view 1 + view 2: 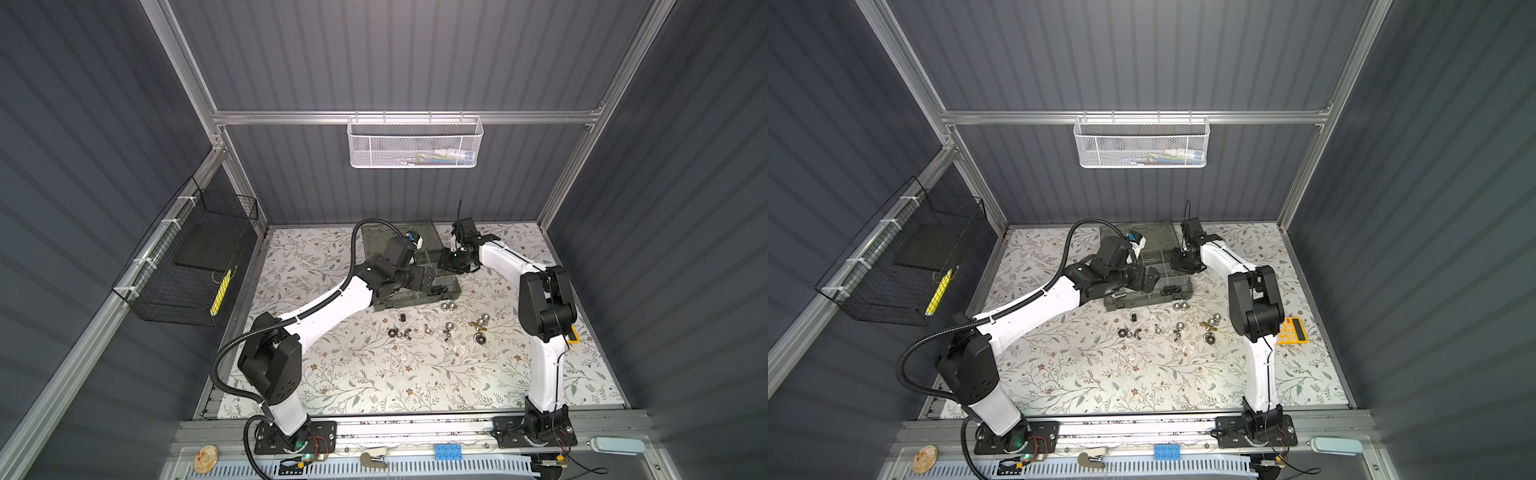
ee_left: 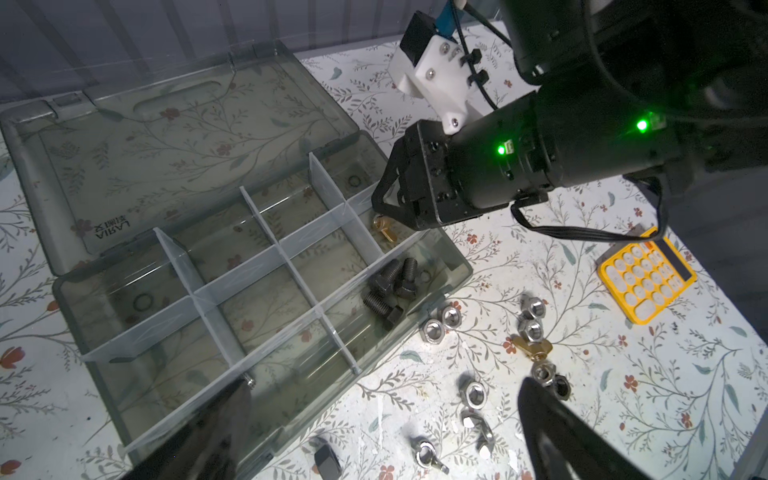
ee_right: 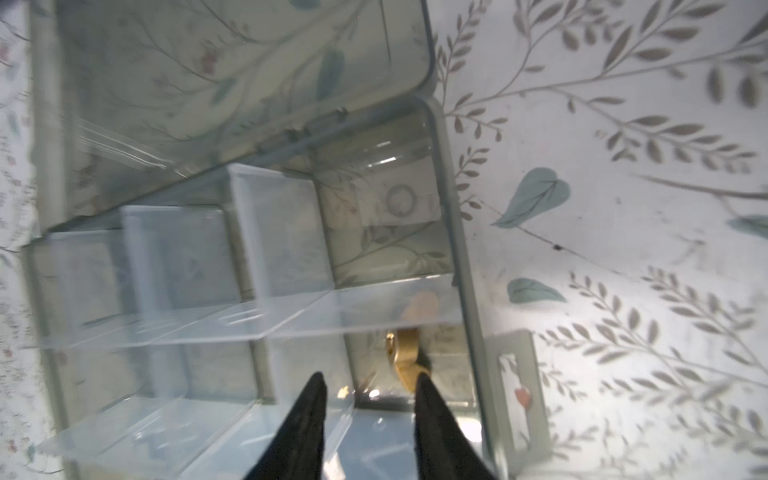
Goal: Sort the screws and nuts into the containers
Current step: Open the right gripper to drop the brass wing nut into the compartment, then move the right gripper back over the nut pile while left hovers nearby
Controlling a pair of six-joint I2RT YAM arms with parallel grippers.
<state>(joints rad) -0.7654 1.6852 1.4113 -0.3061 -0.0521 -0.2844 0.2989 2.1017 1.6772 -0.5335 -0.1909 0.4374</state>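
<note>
The translucent grey-green case (image 1: 446,291) (image 2: 457,266) lies open at the back of the table, its containers split by clear dividers. Three black bolts (image 2: 388,291) lie in a front corner compartment. A brass wing nut (image 3: 405,357) (image 2: 384,228) lies in the compartment beside it, just past one fingertip of my right gripper (image 3: 370,380) (image 1: 455,259), which hangs open with nothing between its fingers. My left gripper (image 2: 384,382) is wide open over the case's front edge. Loose screws and nuts (image 1: 449,328) (image 1: 1177,328) (image 2: 532,328) lie scattered on the floral table in front of the case.
A yellow calculator (image 1: 1292,330) (image 2: 646,274) lies at the right beside the right arm. The white mesh basket (image 1: 415,141) hangs on the back wall and the black wire basket (image 1: 187,266) on the left wall. The case's lid (image 2: 166,137) lies flat behind it.
</note>
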